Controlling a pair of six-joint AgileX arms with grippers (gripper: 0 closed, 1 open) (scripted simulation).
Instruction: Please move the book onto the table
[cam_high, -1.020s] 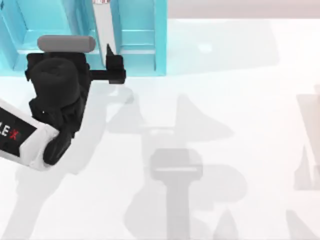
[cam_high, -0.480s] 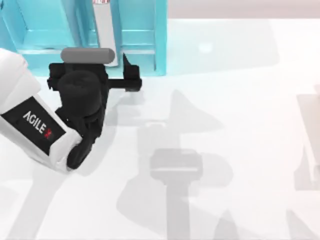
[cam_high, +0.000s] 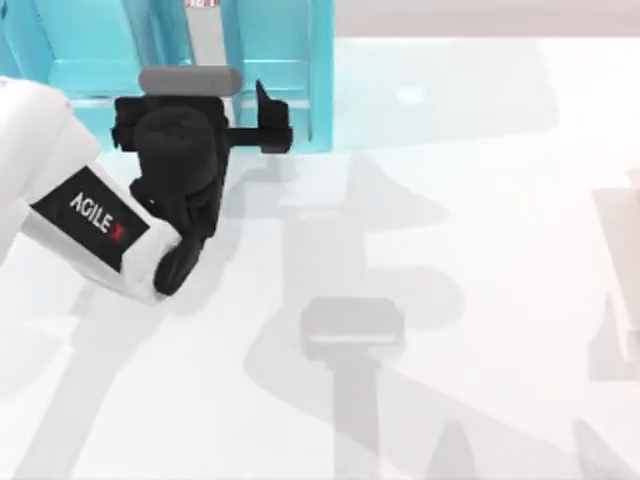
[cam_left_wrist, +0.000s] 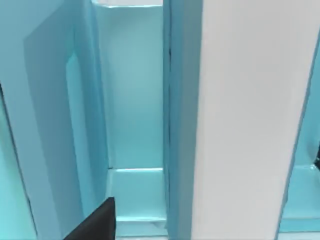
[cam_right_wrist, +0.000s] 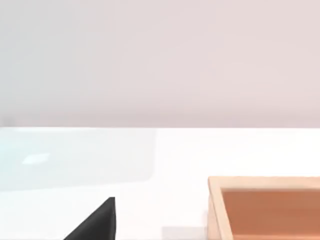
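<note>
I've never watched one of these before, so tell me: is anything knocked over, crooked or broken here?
Nothing stands out. The book stands upright on edge inside the turquoise shelf unit, and the left gripper is at the shelf front beside it. The table shows no spill.

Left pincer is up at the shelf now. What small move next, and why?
Probably ease the left pincer a little deeper, so its fingers straddle the book, then close. The book stands upright in the shelf right ahead; nothing looks gripped yet.
</note>
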